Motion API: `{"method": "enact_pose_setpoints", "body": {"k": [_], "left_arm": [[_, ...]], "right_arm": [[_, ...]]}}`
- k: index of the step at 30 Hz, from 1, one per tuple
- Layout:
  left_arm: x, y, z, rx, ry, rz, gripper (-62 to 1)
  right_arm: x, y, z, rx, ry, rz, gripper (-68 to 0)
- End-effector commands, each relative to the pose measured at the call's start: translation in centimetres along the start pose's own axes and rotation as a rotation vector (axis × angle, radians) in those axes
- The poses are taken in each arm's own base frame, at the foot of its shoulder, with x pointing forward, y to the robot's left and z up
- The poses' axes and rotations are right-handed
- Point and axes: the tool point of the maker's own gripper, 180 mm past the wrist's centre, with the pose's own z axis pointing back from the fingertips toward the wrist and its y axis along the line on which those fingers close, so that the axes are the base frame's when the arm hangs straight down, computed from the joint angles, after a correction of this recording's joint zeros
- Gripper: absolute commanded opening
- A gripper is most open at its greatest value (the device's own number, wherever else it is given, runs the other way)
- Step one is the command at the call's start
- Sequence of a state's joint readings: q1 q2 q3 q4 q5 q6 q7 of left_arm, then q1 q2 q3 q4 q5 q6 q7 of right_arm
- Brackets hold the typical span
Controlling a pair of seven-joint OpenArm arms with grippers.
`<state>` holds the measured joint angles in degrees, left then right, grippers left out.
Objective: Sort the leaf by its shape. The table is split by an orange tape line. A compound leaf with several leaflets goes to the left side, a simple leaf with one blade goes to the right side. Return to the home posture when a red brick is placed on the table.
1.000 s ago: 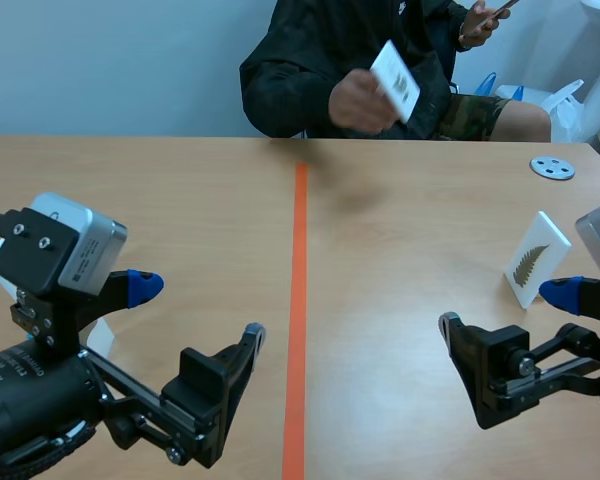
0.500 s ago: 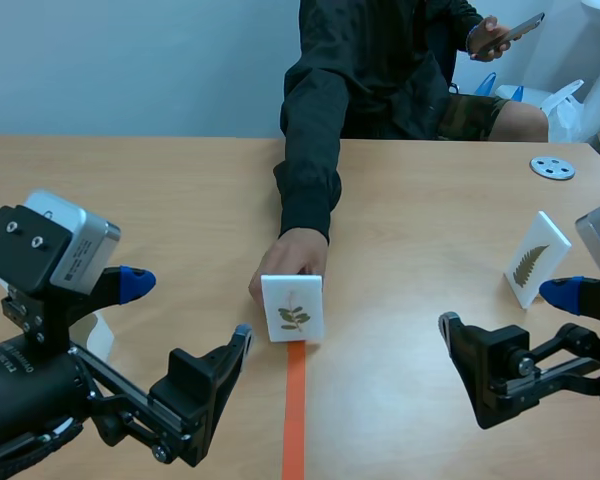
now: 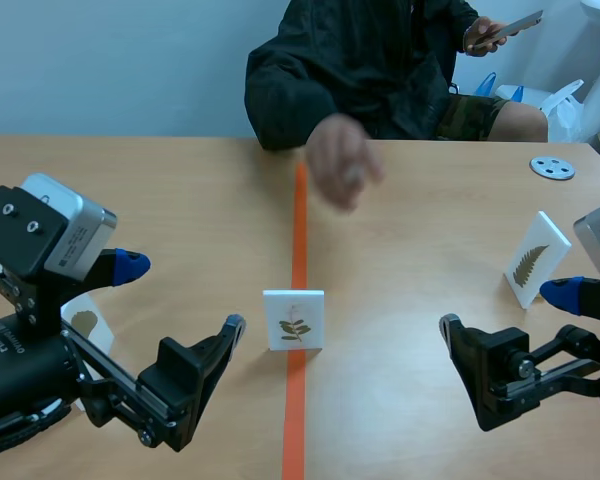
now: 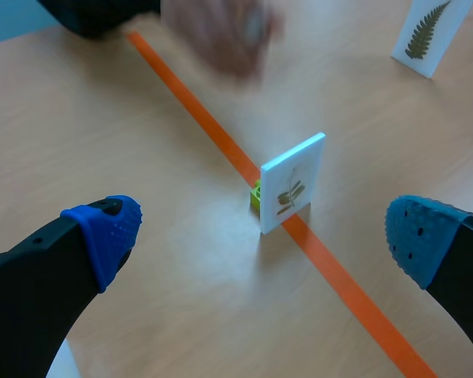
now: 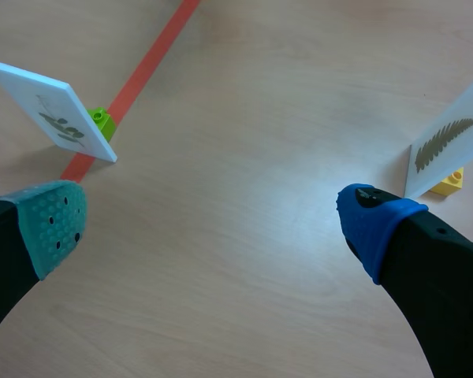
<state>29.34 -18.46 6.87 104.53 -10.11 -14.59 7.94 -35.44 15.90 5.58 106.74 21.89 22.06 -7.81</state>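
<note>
A white card with a small leaf sprig of several leaflets stands upright on the orange tape line, held by a green brick. From the left wrist the card stands ahead of my open left gripper, a little toward its right finger. My left gripper hangs low, left of the card. My right gripper is open and empty, with the card ahead of its left finger. A fern card stands on the right side.
A person's hand hovers over the tape line at the far side. The fern card rests on a yellow brick. Another leaf card stands partly hidden behind my left arm. A grey disc lies far right.
The person set the sprig card down on the tape line and pulled the hand back toward the far edge. My left arm shifted slightly left. My right arm kept still.
</note>
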Motion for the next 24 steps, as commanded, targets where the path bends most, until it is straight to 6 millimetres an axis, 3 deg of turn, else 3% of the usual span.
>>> {"method": "enact_pose_setpoints", "body": {"k": [1,11,24], "left_arm": [[0.1,0.1,0.0,-0.001,-0.011,0.007,1.4],[-2.1,0.4,0.0,0.005,0.032,0.027,1.4],[-2.1,0.4,0.0,0.008,0.021,0.034,1.4]], "right_arm": [[1.2,-0.4,0.1,-0.007,-0.031,0.027,0.4],[1.3,0.0,-1.2,0.062,-0.039,0.074,0.4],[1.3,3.8,-6.3,0.278,-0.116,0.131,0.4]]}}
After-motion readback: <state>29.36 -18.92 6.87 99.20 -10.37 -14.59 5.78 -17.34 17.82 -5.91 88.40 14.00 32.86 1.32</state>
